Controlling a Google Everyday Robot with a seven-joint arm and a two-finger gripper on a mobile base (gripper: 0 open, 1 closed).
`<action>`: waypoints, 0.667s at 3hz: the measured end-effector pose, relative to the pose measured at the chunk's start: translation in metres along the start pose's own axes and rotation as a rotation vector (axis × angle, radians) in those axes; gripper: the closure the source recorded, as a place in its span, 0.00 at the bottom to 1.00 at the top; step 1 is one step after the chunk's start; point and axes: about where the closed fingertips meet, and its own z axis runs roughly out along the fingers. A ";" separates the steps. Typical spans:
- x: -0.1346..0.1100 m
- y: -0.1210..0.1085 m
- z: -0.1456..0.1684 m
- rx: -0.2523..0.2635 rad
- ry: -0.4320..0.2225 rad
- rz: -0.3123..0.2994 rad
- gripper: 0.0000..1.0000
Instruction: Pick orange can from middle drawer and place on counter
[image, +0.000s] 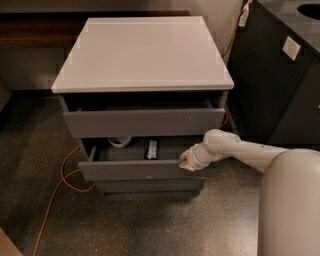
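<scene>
Wide grey flat-fronted middle drawer (135, 170) stands part-open. My cream gripper (187, 162) sits at its right front edge; whether clamped, I cannot tell.

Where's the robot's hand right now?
The gripper is right of centre in the camera view, at the right end of the partly open middle drawer, below the counter.

The light is soft and comes from above. The counter (142, 55) is the brightest surface, evenly pale, with no hard glare. Under its front edge a deep shadow fills the gap above the top drawer (145, 121). The inside of the middle drawer (135, 170) is dim. The gripper (187, 162), at the right end of that drawer's front, is lit on top and shaded beneath. The floor (150, 225) and the black cabinet (275, 85) beyond the counter's right edge stay dark.
</scene>
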 end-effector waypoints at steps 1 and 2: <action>-0.005 0.022 0.000 -0.043 -0.004 -0.013 1.00; -0.005 0.021 -0.002 -0.043 -0.004 -0.013 1.00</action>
